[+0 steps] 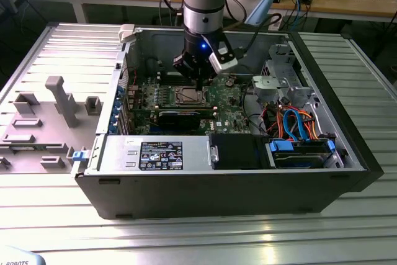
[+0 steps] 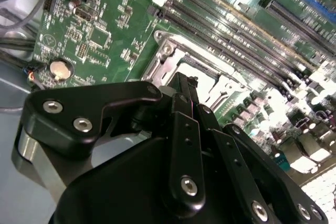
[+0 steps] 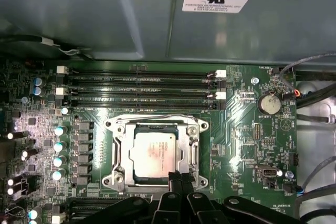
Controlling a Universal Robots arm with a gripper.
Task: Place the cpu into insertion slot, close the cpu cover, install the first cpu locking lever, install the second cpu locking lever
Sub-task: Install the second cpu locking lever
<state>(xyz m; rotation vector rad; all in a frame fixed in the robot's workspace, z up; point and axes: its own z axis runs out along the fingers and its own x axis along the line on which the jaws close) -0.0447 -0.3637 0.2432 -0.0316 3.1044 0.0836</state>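
Note:
The cpu (image 3: 154, 152) lies flat in the insertion slot (image 3: 113, 174), its silver-grey top showing through the window of the cpu cover (image 3: 191, 153), which lies down around it. A thin wire lever (image 3: 157, 117) runs along the socket's far edge. My gripper (image 3: 181, 176) is shut, and its two black fingers meet at the socket's near edge beside the chip, with nothing visible between them. In the exterior view the gripper (image 1: 197, 84) hangs straight down over the socket (image 1: 189, 96) inside the open computer case. In the second wrist view the fingertips (image 2: 185, 83) sit against the silver socket rim (image 2: 167, 62).
Several long memory slots (image 3: 139, 85) run just beyond the socket. A coin battery (image 3: 270, 103) sits to one side. A long black card (image 1: 180, 116) lies in front of the socket. Blue and orange cables (image 1: 298, 122) fill the case's right. A grey fixture (image 1: 56, 100) stands outside at the exterior view's left.

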